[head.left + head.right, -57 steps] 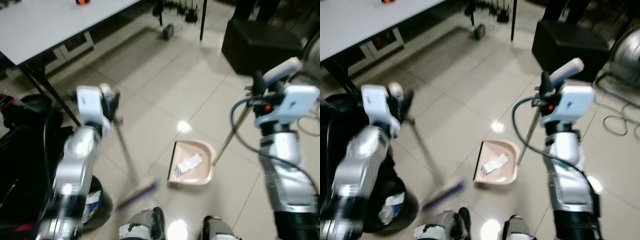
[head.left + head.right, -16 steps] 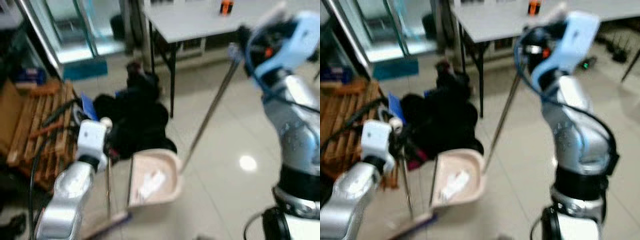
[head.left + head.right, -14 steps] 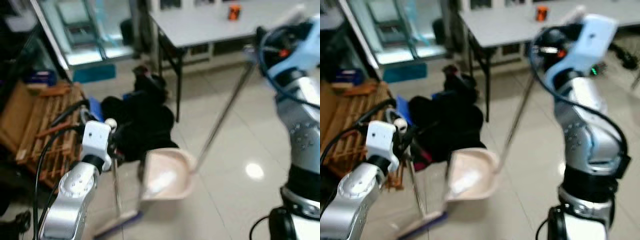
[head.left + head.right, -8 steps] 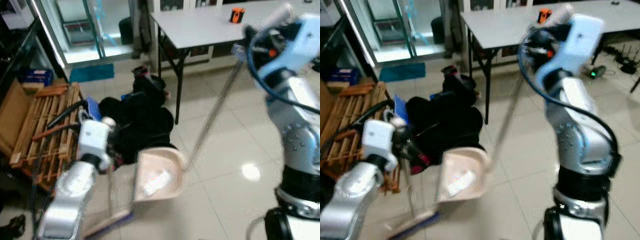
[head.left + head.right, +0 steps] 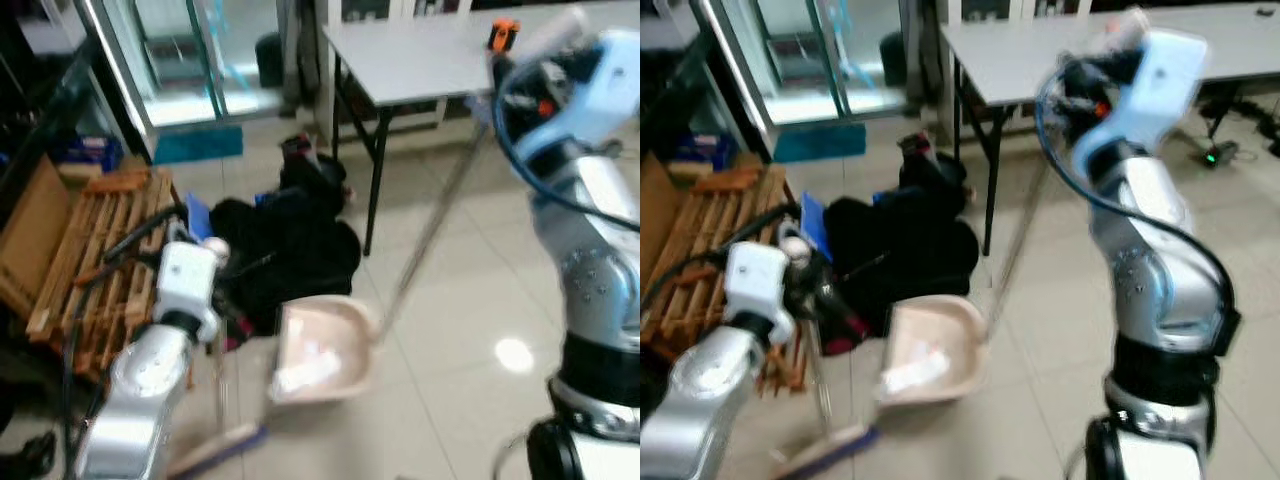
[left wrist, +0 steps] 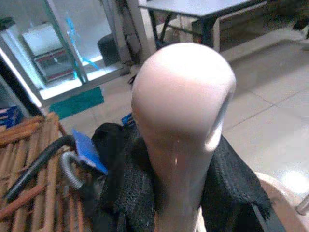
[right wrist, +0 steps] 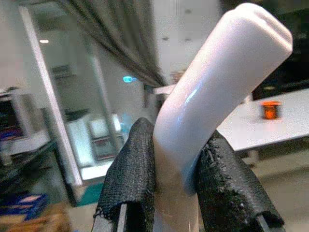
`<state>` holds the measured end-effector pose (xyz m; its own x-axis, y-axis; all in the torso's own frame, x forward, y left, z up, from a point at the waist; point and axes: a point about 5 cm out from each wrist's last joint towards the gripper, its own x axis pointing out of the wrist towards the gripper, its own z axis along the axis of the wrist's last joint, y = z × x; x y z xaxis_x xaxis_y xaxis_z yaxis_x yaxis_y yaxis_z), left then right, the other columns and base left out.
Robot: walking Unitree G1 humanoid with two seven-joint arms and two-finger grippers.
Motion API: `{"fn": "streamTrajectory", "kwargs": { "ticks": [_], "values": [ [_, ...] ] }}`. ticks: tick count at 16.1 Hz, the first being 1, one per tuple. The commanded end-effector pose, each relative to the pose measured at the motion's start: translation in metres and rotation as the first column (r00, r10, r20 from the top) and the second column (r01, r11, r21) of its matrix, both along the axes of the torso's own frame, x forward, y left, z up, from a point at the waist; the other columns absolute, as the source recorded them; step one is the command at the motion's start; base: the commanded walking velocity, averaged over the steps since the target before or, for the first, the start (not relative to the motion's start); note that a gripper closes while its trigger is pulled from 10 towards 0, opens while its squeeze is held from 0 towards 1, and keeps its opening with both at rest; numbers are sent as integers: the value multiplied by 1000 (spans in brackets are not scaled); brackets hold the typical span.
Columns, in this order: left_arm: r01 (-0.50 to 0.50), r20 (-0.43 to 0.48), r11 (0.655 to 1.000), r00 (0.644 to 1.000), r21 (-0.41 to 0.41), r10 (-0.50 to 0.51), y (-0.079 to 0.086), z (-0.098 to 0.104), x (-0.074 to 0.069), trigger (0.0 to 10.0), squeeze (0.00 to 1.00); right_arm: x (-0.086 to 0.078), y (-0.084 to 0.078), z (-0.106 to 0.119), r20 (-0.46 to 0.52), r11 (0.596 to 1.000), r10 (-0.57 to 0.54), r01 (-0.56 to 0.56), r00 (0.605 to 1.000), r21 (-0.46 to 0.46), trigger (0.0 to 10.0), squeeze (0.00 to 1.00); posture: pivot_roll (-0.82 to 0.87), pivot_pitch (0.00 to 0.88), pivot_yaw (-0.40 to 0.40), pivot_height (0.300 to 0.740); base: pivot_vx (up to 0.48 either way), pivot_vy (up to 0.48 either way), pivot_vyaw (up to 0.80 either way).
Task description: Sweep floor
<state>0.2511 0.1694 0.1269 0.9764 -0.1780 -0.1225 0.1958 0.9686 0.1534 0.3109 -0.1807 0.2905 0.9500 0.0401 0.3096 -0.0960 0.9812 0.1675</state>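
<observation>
Pale floor tiles (image 5: 470, 300) ran under a grey table (image 5: 420, 60), with a heap of black bags (image 5: 290, 250) by its leg and a wooden pallet (image 5: 90, 250) left of the heap. Just in front of the bags hung the dustpan (image 5: 320, 350), scraps of paper inside, its long handle rising to the right gripper (image 7: 186, 181), fingers clamped on the white grip. Beside the dustpan, away from the table, the left gripper (image 6: 176, 193) was clamped on the broom (image 5: 215, 450) top. Both looked light and stiff; their smooth grips could twist, so I'd hold them high and firmly.
</observation>
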Motion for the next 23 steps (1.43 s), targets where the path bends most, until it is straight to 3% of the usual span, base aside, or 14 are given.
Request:
{"fn": "streamTrajectory", "kwargs": {
  "ticks": [1, 12, 17, 23],
  "values": [
    [-6, 37, 1000, 999, 12, 5, 4, 7, 2, 10000, 0, -3, 7, 13, 68, 1000, 28, -28, 997, 7, 10000, 0, -17, 0, 40, 740, 368, 0, 0],
    [0, 36, 1000, 999, 15, -1, 4, 7, 2, 10000, 0, -3, -7, 3, 50, 997, -54, 51, 997, 60, 10000, 0, -14, 0, 44, 740, 363, 0, 0],
    [-33, 25, 999, 999, 8, 33, 8, 4, 0, 10000, 0, 1, -21, 2, 59, 992, -118, 116, 991, 44, 10000, 0, -14, 6, 44, 740, 0, 0, 0],
    [-34, 19, 999, 999, 10, 33, 7, 3, 1, 10000, 0, 10, -19, -7, 91, 984, -176, 176, 980, 8, 10000, 0, -14, 7, 47, 740, 0, 0, 0]
  ]
}}
